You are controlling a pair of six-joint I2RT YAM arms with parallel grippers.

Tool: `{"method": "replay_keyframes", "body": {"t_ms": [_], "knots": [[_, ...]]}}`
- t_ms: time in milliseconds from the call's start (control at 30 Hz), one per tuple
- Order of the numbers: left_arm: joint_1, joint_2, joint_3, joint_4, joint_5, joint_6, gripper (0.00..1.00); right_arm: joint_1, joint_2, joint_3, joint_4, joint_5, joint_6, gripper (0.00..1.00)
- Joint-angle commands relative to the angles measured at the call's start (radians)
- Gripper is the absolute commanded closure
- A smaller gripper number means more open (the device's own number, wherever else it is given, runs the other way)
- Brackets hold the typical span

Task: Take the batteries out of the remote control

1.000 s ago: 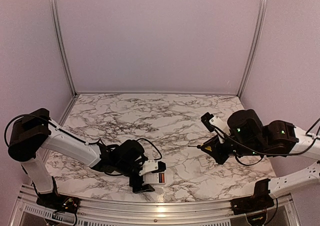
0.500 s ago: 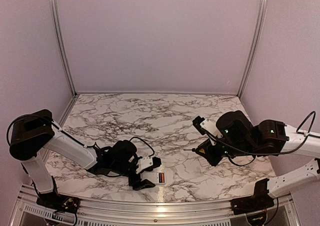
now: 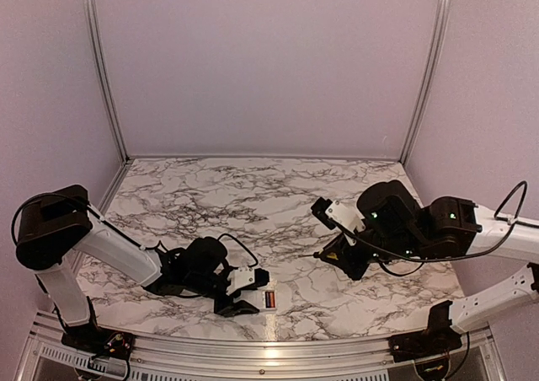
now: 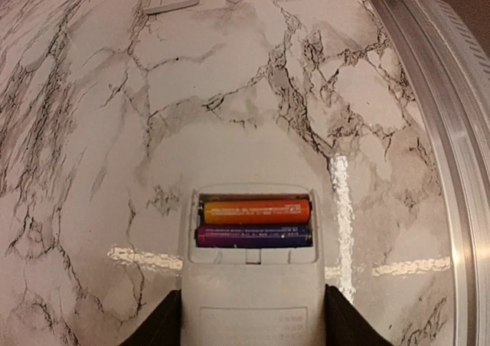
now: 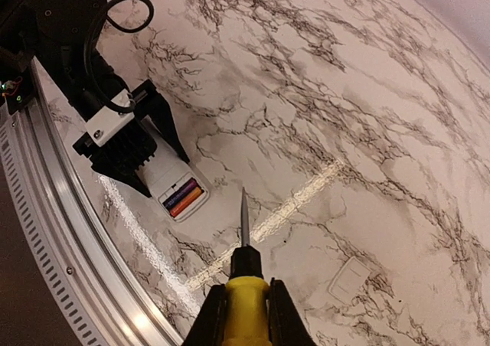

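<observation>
From above, the left gripper [image 3: 245, 294] sits low near the front edge of the desk [image 3: 253, 195], its fingers closed on the sides of the remote control [image 3: 269, 299]. The right gripper [image 3: 337, 254] hangs well apart to the right. In the left wrist view the remote lies flat, pinched between both fingers. Its compartment is uncovered and the batteries [image 4: 256, 222] lie side by side, orange beyond purple. The cover plate [image 4: 171, 3] lies far off. The right wrist view shows that gripper clamped on the screwdriver [image 5: 246, 285], whose tip points towards the compartment but stays clear of it. The step looks like bracing the remote for prying. Next, the tip must catch one battery's end without slipping.
</observation>
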Motion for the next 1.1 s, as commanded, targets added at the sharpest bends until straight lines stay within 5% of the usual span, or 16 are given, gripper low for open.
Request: {"method": "replay_keyframes", "body": {"t_ms": [0, 367, 1067], "knots": [[0.004, -0.087, -0.016, -0.082, -0.018, 0.060, 0.61, 0.009, 0.024, 0.059, 0.009, -0.123, -0.134, 1.00], [0.004, -0.179, 0.012, -0.161, -0.050, 0.131, 0.64, 0.119, 0.179, 0.102, 0.002, -0.229, -0.351, 1.00], [0.002, -0.086, 0.021, -0.105, 0.049, 0.022, 0.66, 0.128, 0.373, 0.075, 0.162, -0.223, -0.407, 1.00]]}}
